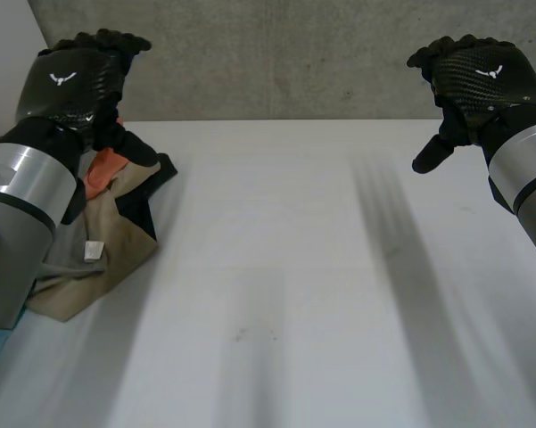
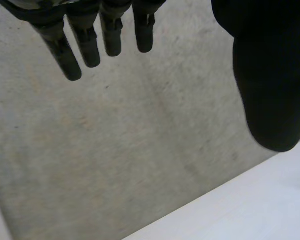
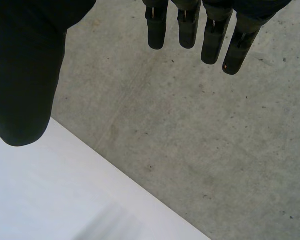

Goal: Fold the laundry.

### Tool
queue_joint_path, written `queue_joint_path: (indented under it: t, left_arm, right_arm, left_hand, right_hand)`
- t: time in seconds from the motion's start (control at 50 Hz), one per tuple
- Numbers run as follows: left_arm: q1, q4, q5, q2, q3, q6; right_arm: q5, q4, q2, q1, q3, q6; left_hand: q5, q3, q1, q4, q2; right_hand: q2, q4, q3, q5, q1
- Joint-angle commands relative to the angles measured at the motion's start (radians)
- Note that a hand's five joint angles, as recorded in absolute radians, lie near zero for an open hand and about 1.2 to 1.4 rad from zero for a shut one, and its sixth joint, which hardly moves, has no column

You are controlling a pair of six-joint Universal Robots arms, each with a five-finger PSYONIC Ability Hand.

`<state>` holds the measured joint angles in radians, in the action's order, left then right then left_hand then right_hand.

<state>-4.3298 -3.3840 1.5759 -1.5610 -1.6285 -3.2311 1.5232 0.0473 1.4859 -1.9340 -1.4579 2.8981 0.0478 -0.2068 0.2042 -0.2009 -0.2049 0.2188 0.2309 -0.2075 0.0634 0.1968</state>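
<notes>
Both hands are up over the white worktop (image 1: pixel 294 294) in the head view: the left hand (image 1: pixel 71 85) at the far left, the right hand (image 1: pixel 477 80) at the far right, well apart from each other. The laundry (image 1: pixel 98 236), a crumpled heap of tan, orange and dark cloth with a small white label (image 1: pixel 93 251), lies at the left side of the worktop, partly under the left arm (image 1: pixel 18 205). Nothing of it is folded.

In the left wrist view the fingers (image 2: pixel 70 60) are straight, the thumb (image 2: pixel 269 75) stands away from them, and they hold nothing. Beyond them is the grey floor (image 2: pixel 115 150).

The right wrist view is the same: fingers (image 3: pixel 157 30) straight, thumb (image 3: pixel 25 75) apart, empty.

I judge that the folding is not yet begun. The next move, I think, calls for the left hand to go down onto the heap, take one piece and draw it to the middle of the worktop.
</notes>
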Motion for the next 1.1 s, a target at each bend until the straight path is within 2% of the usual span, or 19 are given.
queue_joint_path:
  t: [0.02, 0.06, 0.12, 0.14, 0.22, 0.28, 0.36, 0.38, 0.4, 0.48, 0.54, 0.68, 0.76, 0.78, 0.86, 0.96, 0.98, 1.04, 1.1]
  left_arm:
    - [-0.172, -0.006, 0.004, -0.077, -0.005, -0.298]
    - [-0.227, -0.012, 0.001, -0.131, -0.004, -0.392]
    - [-0.292, -0.024, 0.000, -0.184, 0.007, -0.467]
    - [-0.356, -0.043, 0.000, -0.236, 0.015, -0.511]
    - [-0.477, -0.095, -0.007, -0.374, 0.051, -0.581]
    - [-0.525, -0.104, -0.010, -0.460, 0.090, -0.613]
    - [-0.541, -0.109, -0.010, -0.540, 0.130, -0.633]
    - [-0.542, -0.109, -0.010, -0.550, 0.137, -0.632]
    - [-0.544, -0.110, -0.010, -0.565, 0.148, -0.628]
    - [-0.533, -0.118, -0.002, -0.559, 0.148, -0.625]
    - [-0.522, -0.123, 0.003, -0.521, 0.145, -0.618]
    - [-0.378, -0.149, 0.010, -0.309, 0.134, -0.503]
    - [-0.263, -0.141, 0.009, -0.226, 0.136, -0.408]
    - [-0.196, -0.138, 0.009, -0.196, 0.142, -0.365]
    - [-0.069, -0.133, 0.007, -0.162, 0.151, -0.285]
    - [0.082, -0.110, -0.005, -0.177, 0.153, -0.150]
    - [0.161, -0.116, -0.019, -0.207, 0.156, -0.085]
    - [0.258, -0.127, -0.033, -0.284, 0.186, 0.002]
    - [0.282, -0.150, -0.034, -0.381, 0.234, 0.028]
  right_arm:
    - [0.000, 0.000, -0.001, 0.000, -0.005, -0.033]
    - [0.000, 0.000, -0.001, 0.000, -0.009, -0.034]
    - [0.000, 0.000, -0.001, 0.000, -0.009, -0.034]
    - [0.000, -0.001, -0.001, 0.000, -0.010, -0.034]
    - [0.000, -0.001, -0.002, 0.000, -0.015, -0.034]
    - [-0.001, -0.001, -0.004, 0.000, -0.018, -0.034]
    - [-0.003, 0.000, -0.009, 0.000, -0.022, -0.034]
    - [-0.005, 0.000, -0.010, 0.000, -0.022, -0.034]
    - [-0.003, -0.001, -0.012, 0.000, -0.024, -0.034]
    - [-0.003, -0.001, -0.012, 0.000, -0.025, -0.036]
    - [-0.005, 0.000, -0.012, 0.000, -0.027, -0.037]
    - [-0.003, 0.000, -0.009, 0.001, -0.025, -0.037]
    - [-0.003, 0.000, -0.003, 0.006, -0.019, -0.037]
    - [-0.003, 0.000, -0.002, 0.007, -0.018, -0.037]
    - [-0.003, 0.000, 0.001, 0.018, -0.012, -0.037]
    - [-0.005, 0.002, 0.008, 0.018, -0.007, -0.036]
    - [-0.005, 0.002, 0.008, 0.020, -0.007, -0.036]
    - [-0.005, 0.005, 0.008, 0.020, -0.007, -0.036]
    - [-0.005, 0.003, 0.007, 0.020, -0.007, -0.036]
  left_hand:
    - [-0.041, 0.026, -0.023, 0.020, 0.024]
    - [-0.035, 0.020, -0.017, 0.014, 0.018]
    - [-0.035, 0.020, -0.017, 0.014, 0.018]
    - [-0.032, 0.017, -0.014, 0.011, 0.015]
    - [-0.026, 0.011, -0.008, 0.005, 0.009]
    - [-0.012, -0.004, 0.006, -0.010, -0.006]
    - [0.041, -0.056, 0.059, -0.062, -0.058]
    - [0.111, -0.126, 0.129, -0.132, -0.128]
    - [0.437, -0.453, 0.455, -0.458, -0.454]
    - [1.172, -1.188, 1.191, -1.194, -1.190]
    - [1.174, -1.189, 1.192, -1.195, -1.191]
    - [1.174, -1.189, 1.192, -1.195, -1.191]
    - [1.174, -1.189, 1.192, -1.195, -1.191]
    - [1.174, -1.189, 1.192, -1.195, -1.191]
    - [1.174, -1.189, 1.192, -1.195, -1.191]
    - [1.174, -1.189, 1.192, -1.195, -1.191]
    - [1.174, -1.189, 1.192, -1.195, -1.191]
    - [1.174, -1.189, 1.192, -1.195, -1.191]
    - [1.174, -1.189, 1.192, -1.195, -1.191]
  right_hand:
    - [-0.044, -0.056, 0.033, -0.063, -0.022]
    - [-0.044, -0.056, 0.033, -0.063, -0.022]
    - [-0.044, -0.056, 0.033, -0.063, -0.022]
    - [-0.044, -0.056, 0.033, -0.063, -0.022]
    - [-0.044, -0.056, 0.033, -0.063, -0.022]
    - [-0.044, -0.056, 0.033, -0.063, -0.022]
    - [-0.044, -0.056, 0.033, -0.063, -0.022]
    - [-0.044, -0.056, 0.033, -0.063, -0.022]
    - [-0.044, -0.056, 0.033, -0.063, -0.022]
    - [-0.044, -0.056, 0.033, -0.063, -0.022]
    - [-0.044, -0.056, 0.033, -0.063, -0.022]
    - [-0.044, -0.056, 0.033, -0.063, -0.022]
    - [-0.044, -0.056, 0.033, -0.063, -0.022]
    - [-0.044, -0.056, 0.033, -0.063, -0.022]
    - [-0.044, -0.056, 0.033, -0.063, -0.022]
    - [-0.044, -0.056, 0.033, -0.063, -0.022]
    - [-0.044, -0.056, 0.033, -0.063, -0.022]
    - [-0.044, -0.056, 0.033, -0.063, -0.022]
    - [-0.044, -0.056, 0.033, -0.063, -0.022]
